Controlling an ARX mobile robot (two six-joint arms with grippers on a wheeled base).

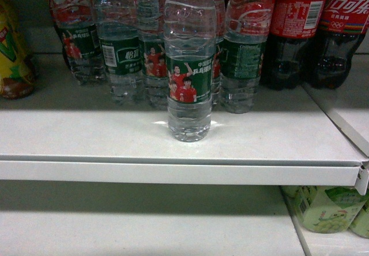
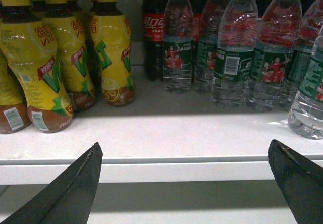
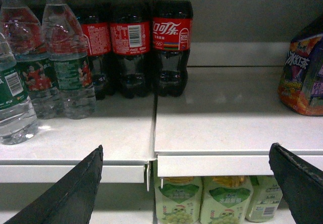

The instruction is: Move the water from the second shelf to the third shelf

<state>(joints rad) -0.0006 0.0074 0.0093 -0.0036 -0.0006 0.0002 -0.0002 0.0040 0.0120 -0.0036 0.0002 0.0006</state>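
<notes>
Left pincer spread wide, holding nothing; right pincer likewise open and empty — both short of the shelf edge. Water bottle upright on that shelf, alone ahead of its row, untouched. Nothing of the move done, by the look of it — reaching, gripping, lifting and placing all left.

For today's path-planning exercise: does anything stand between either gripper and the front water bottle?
Nothing visible does. The front water bottle stands alone ahead of its row, near the shelf edge. Both grippers, left and right, are open, short of the shelf.
</notes>
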